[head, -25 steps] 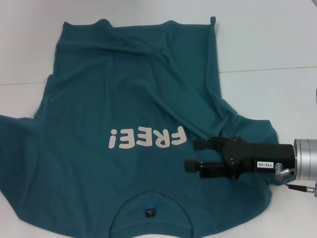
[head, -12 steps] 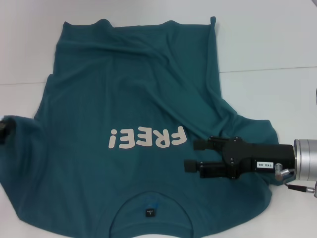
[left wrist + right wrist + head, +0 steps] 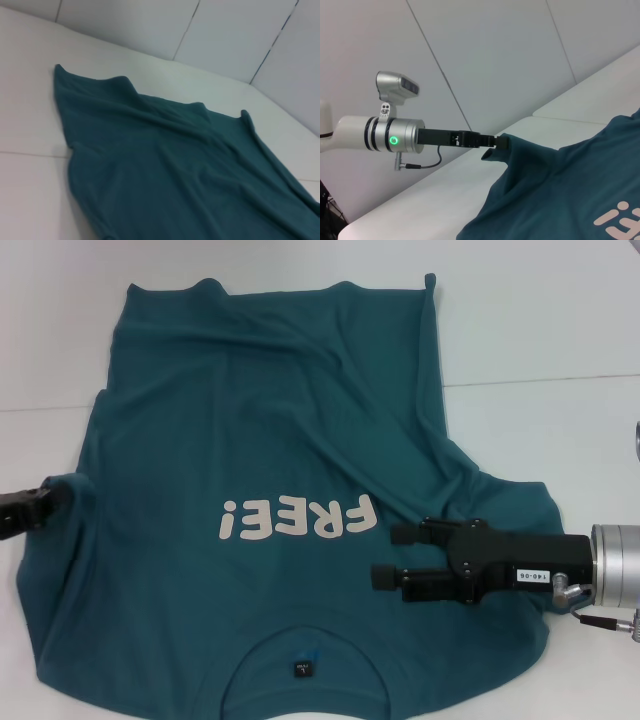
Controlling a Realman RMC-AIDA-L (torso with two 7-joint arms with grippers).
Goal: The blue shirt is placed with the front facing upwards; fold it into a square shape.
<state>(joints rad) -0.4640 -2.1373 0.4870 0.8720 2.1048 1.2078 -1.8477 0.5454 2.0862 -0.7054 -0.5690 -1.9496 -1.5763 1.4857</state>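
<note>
**Q:** Where is the blue shirt (image 3: 260,440) located?

**A:** It lies spread on the white table (image 3: 540,320), front side up. The cream "FREE!" lettering (image 3: 298,519) faces the ceiling. The collar with its small dark neck label (image 3: 302,669) sits at the near edge of the table; the hem lies toward the far edge. Wrinkles run across the fabric on the right-hand portion.

**Q:** What is the status of the left gripper (image 3: 50,502)?

**A:** It is at the left sleeve, at the left edge of the table. In the right wrist view the left gripper (image 3: 496,145) is closed on the bunched sleeve fabric, which appears slightly raised off the table, though the contact point is small in that view.

**Q:** What is the status of the right gripper (image 3: 385,555)?

**A:** It is positioned over the right sleeve and shoulder area, just beside the lettering. Its two black fingers (image 3: 410,534) stand wide apart, with nothing between them. Whether they touch the fabric cannot be determined.
</note>
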